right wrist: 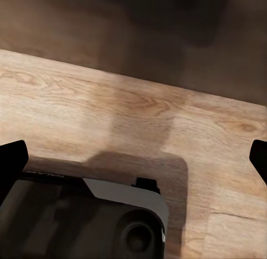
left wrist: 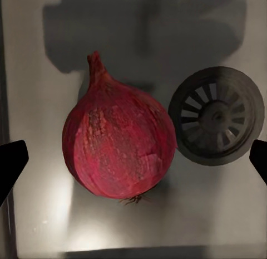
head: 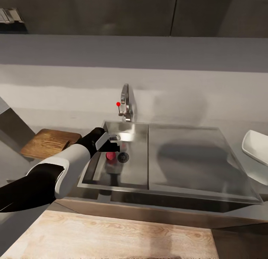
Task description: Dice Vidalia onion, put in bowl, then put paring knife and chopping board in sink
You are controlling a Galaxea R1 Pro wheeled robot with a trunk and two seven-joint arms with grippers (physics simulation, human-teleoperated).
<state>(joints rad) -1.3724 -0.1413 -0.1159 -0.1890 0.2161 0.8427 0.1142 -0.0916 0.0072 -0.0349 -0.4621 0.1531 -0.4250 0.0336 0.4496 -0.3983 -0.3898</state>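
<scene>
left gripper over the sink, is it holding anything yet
Nothing held: the left gripper is open, fingertips apart either side of the Vidalia onion, which lies on the sink floor.

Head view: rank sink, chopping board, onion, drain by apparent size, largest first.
1. sink, largest by far.
2. chopping board, partly hidden behind the left arm.
3. Vidalia onion and drain: look alike in size, and the left end effector partly covers the onion, so no ranking.

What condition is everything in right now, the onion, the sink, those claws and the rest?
Vidalia onion: whole, lying on the sink floor by the drain.
Sink: dry, tap off.
Left end effector: open above the onion.
Right end effector: open, empty.
Chopping board: bare, on the countertop.
</scene>
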